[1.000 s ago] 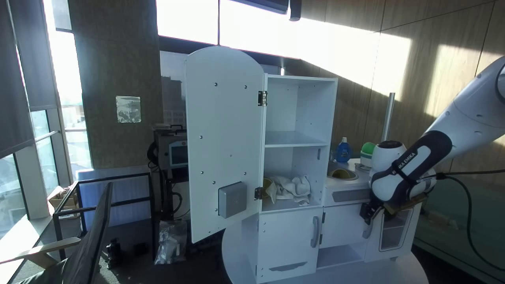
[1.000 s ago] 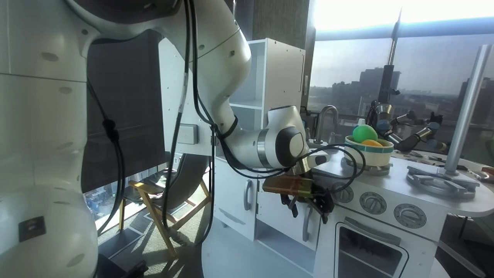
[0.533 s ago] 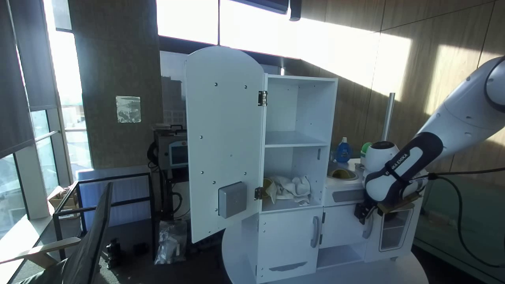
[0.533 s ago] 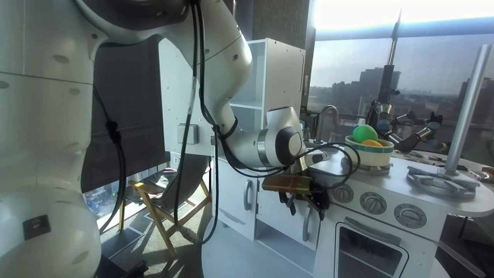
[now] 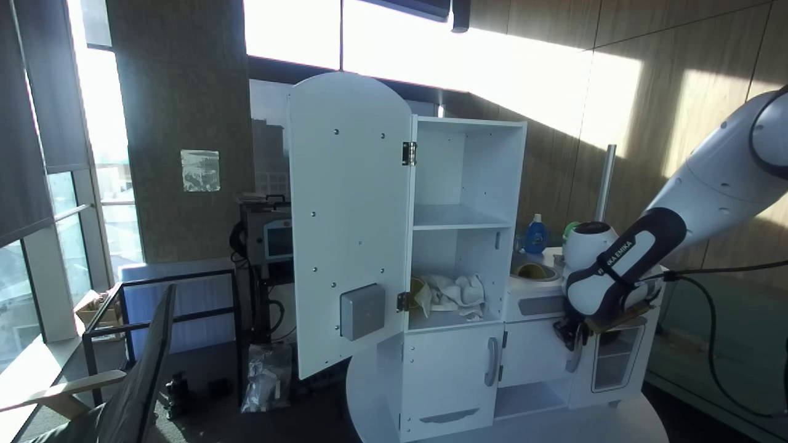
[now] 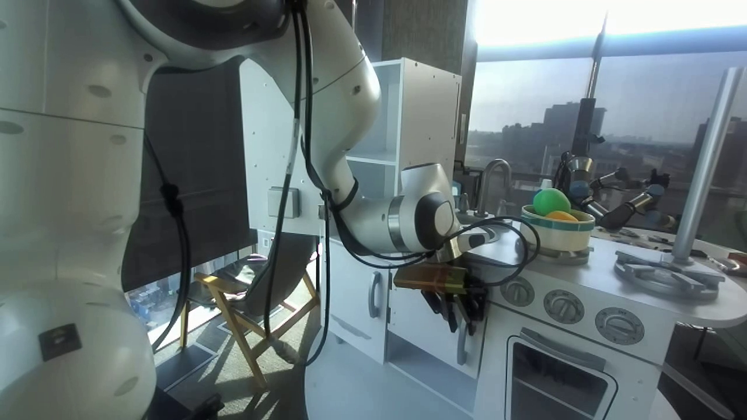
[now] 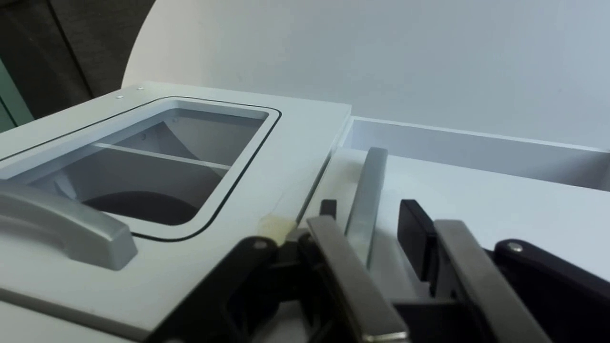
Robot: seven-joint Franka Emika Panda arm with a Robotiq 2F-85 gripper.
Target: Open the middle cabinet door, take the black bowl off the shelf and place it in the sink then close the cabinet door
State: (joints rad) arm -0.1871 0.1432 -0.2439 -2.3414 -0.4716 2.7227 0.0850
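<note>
The small white middle cabinet door (image 5: 529,352) is shut, its grey upright handle (image 7: 375,176) on the oven side. My gripper (image 7: 369,208) straddles that handle, fingers partly drawn together. In the wrist view a gap shows between the handle and the right finger pad (image 7: 413,236); the left pad is mostly hidden, so contact there is unclear. In both exterior views the gripper (image 6: 461,326) covers the handle's upper part. The sink (image 5: 556,277) in the countertop holds a yellowish bowl (image 5: 533,270). The black bowl is out of view, and the space behind the door is hidden.
The tall arched door (image 5: 357,215) stands wide open, showing white cloth (image 5: 455,292) on a shelf. Beside my gripper is the oven door (image 7: 305,128) with its projecting handle (image 7: 102,243). A cream pot (image 6: 560,236) with a green ball stands on the stove.
The gripper has shifted slightly towards the tall cabinet, onto the middle door's handle. Its fingers, wide apart before, have come much closer together around it. The doors have not moved.
</note>
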